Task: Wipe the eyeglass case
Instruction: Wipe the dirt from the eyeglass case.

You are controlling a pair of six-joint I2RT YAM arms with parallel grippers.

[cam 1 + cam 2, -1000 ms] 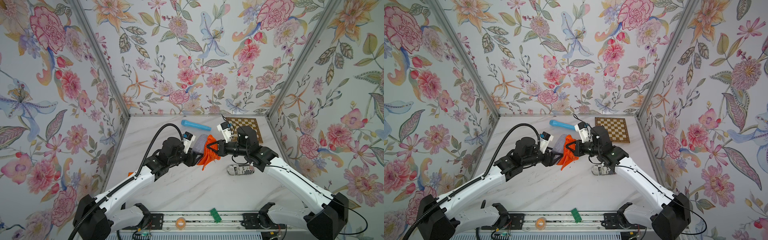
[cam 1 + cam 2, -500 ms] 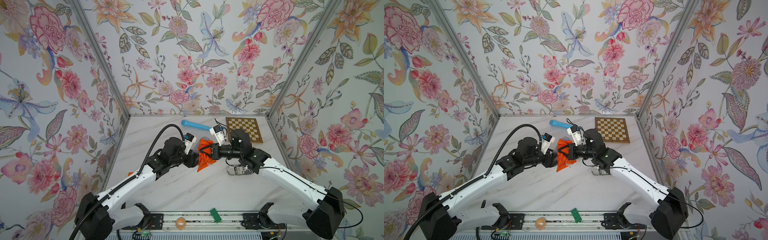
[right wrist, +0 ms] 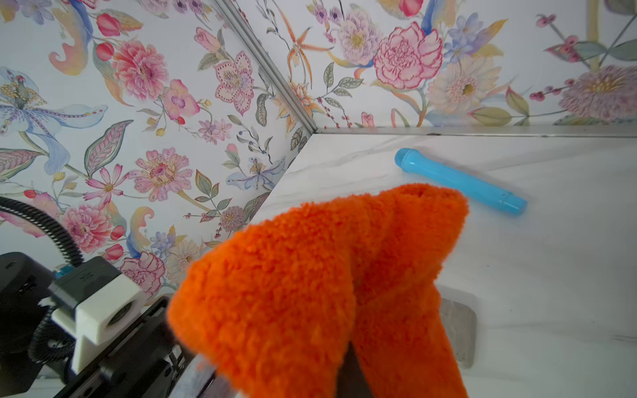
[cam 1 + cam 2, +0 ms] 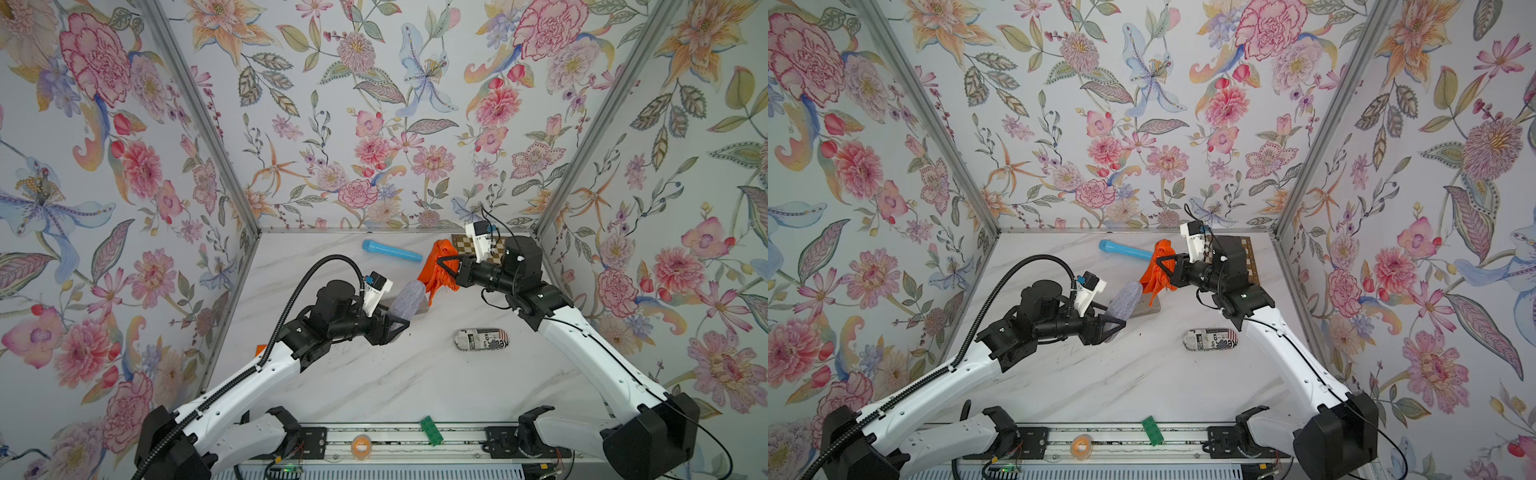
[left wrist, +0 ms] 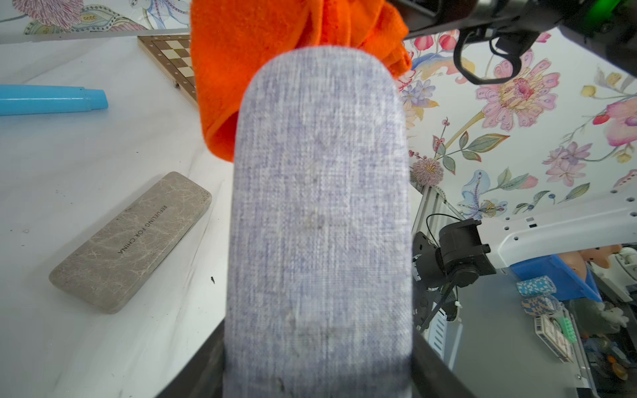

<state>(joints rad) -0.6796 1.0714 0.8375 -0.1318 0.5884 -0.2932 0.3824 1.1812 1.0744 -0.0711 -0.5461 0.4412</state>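
Now pulls orange cloth (image 4: pixel 432 277), pinched in right gripper (image 4: pixel 443 262), back toward chessboard (image 4: pixel 460 246), off the grey-blue eyeglass case (image 4: pixel 409 299) clamped aloft in left gripper (image 4: pixel 395 325); probably ends one wiping pass.

Blue tube (image 4: pixel 390 251) near chessboard (image 4: pixel 462 246); newsprint pouch (image 4: pixel 482 339), green brick (image 4: pixel 430 431) well apart.

Woven matt fabric on the eyeglass case (image 5: pixel 320 206); fluffy orange cloth (image 3: pixel 310 293); smooth marble-look table (image 4: pixel 374 382)
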